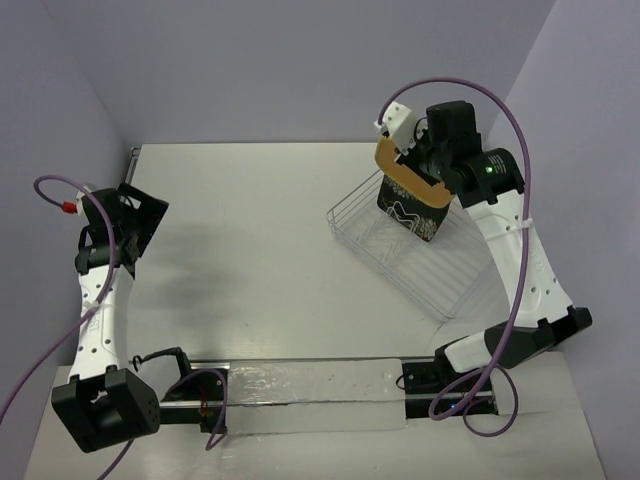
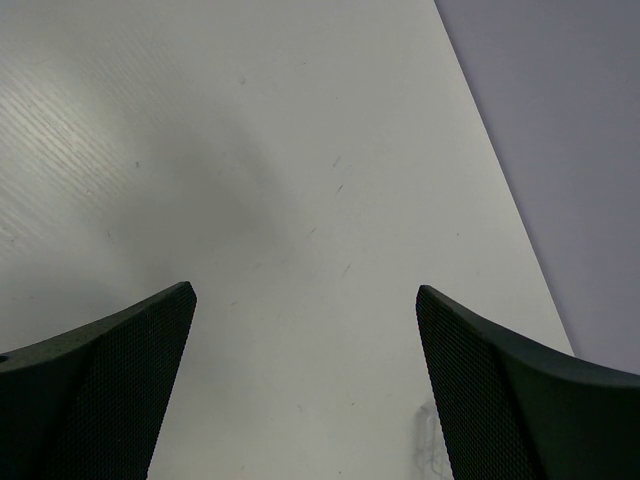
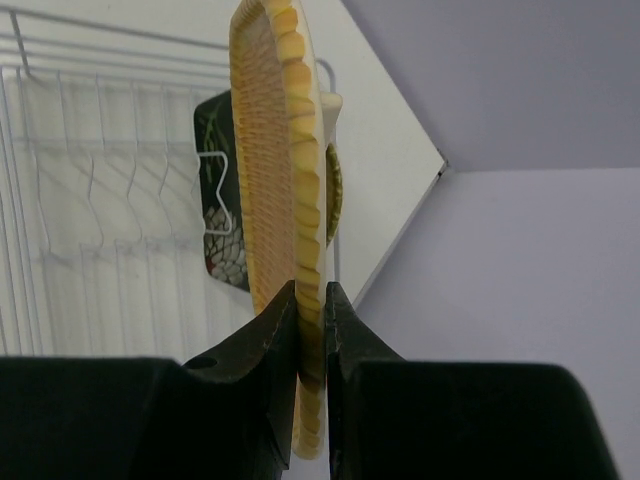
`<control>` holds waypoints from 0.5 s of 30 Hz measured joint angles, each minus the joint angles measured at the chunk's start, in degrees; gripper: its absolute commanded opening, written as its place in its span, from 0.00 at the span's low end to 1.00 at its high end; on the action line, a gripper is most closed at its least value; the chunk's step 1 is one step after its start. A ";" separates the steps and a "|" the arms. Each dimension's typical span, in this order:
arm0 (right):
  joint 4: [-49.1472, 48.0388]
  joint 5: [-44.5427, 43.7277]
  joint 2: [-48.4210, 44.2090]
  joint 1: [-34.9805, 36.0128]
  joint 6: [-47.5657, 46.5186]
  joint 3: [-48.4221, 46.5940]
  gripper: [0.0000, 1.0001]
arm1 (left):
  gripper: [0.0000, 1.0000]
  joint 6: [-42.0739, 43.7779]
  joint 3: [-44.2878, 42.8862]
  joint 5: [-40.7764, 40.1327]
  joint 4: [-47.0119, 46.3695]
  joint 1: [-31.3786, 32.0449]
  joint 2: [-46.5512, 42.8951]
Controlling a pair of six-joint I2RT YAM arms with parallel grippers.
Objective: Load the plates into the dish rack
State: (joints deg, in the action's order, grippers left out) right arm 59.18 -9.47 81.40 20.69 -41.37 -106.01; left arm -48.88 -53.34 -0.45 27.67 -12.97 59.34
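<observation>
Clamping woven yellow plate (image 3: 270, 150) at rim with right gripper (image 3: 310, 300), on edge above dish rack (image 1: 445, 290), far right. In rack: black flowered plate (image 1: 410, 215), standing. At left, above desk (image 1: 260, 250): left gripper (image 2: 305, 330), wide apart.

The woven bamboo plate (image 3: 270, 150) I am holding is looking ribbed and matt yellow. My left fingers (image 2: 110, 390) are showing finely dimpled matt black pads. The dish rack (image 1: 430, 275) is gleaming as thin silver-white wire; the table (image 2: 250, 150) is looking matt, faintly grained.
</observation>
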 measured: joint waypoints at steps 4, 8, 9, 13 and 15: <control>1.04 -0.19 -1.26 -0.42 -1.74 2.49 0.00 | 0.99 0.26 -1.24 1.38 -0.48 0.00 1.77; 1.07 -0.23 0.56 -0.90 -2.21 2.99 0.00 | 0.99 0.40 -1.91 1.58 -0.82 0.00 3.00; 1.04 -0.24 1.17 -1.09 -2.21 3.00 0.00 | 0.99 0.50 -1.91 1.58 -0.86 0.00 3.16; 0.87 -0.40 3.85 -1.60 -2.21 3.39 0.00 | 0.99 0.72 -1.91 1.58 -0.86 0.00 3.80; 0.81 -0.55 5.08 -1.73 -2.21 3.81 0.00 | 0.99 0.97 -2.01 1.56 -0.86 0.00 4.26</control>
State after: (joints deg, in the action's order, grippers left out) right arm 59.99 -10.02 86.48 18.96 -43.57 -102.20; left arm -47.91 -55.35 1.10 26.81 -12.97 63.60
